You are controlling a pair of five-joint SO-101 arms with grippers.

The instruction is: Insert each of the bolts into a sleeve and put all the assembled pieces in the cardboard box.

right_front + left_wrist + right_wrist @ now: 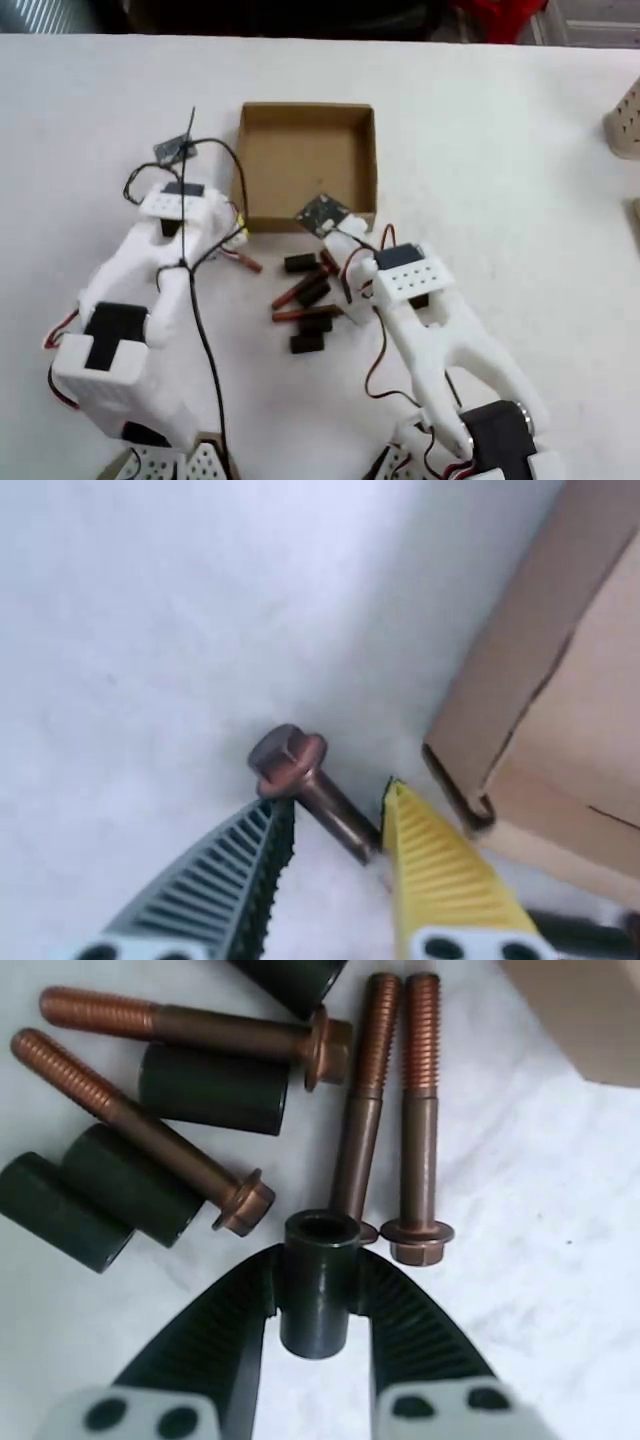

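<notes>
My left gripper has its grey and yellow fingers closed against the shaft of a copper bolt, low over the white table just outside the cardboard box. In the high view that bolt sticks out beside the left gripper, at the box's near left corner. The right gripper is shut on a black sleeve, held with its open end up. It hovers at the edge of a pile of several copper bolts and black sleeves. The pile lies in front of the box.
The box is open-topped, and the right gripper sits near its near right corner. Cables run from both arms over the table. A perforated beige object stands at the far right edge. White table stretches to the left and right of the arms.
</notes>
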